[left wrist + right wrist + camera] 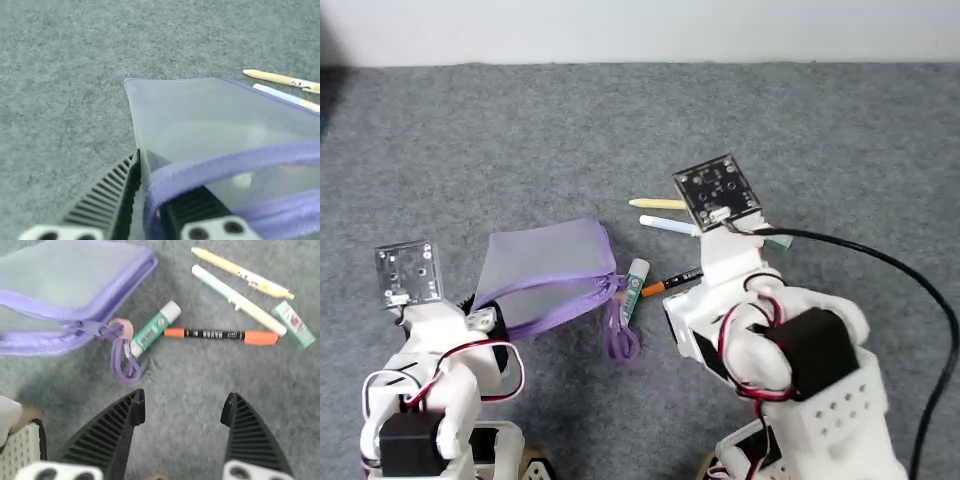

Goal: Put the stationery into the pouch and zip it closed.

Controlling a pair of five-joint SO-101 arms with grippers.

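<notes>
On the grey mat the left gripper is pinched on the pouch edge, while the right gripper, beside the pouch, hangs wide open and empty.

High view fixed above, looking down over the whole table, left wrist view close against the pouch, right wrist view farther off, facing down, both sharing pouch and yellow pen.

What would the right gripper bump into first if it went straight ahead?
Probably the orange-tipped pen, lying crosswise ahead of the open right gripper. Depth is unclear, so it might touch the grey mat just short of it.
</notes>
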